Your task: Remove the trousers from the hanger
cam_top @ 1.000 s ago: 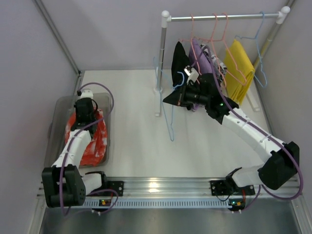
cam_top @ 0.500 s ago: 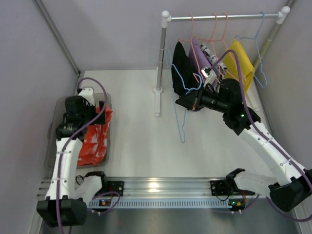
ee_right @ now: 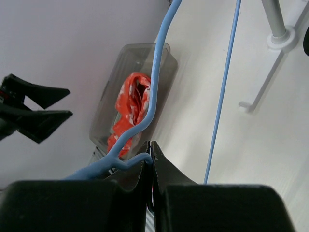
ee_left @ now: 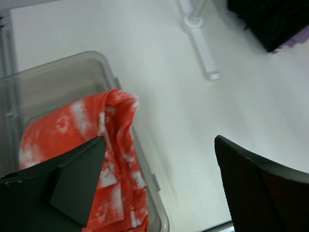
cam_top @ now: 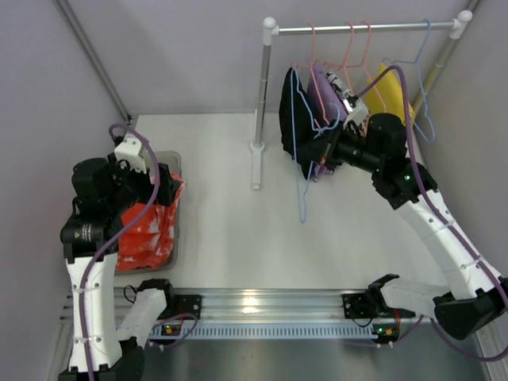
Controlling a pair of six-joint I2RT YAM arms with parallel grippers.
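Two hands | left hand [ee_left: 159, 140] wide apart, empty, over trousers [ee_left: 77, 128] in bin [ee_left: 58, 63] | right hand [ee_right: 150, 151] clamped on hanger [ee_right: 157, 72]

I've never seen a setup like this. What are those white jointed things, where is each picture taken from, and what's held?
Those are two robot arms bolted to a table. The wide picture looks down from above; the other two come from a camera on each wrist. The left pincer is open above a clear bin holding the orange-red trousers. The right pincer is shut on a bare light-blue hanger beside a clothes rack with a black garment, a yellow cloth and pink hangers.
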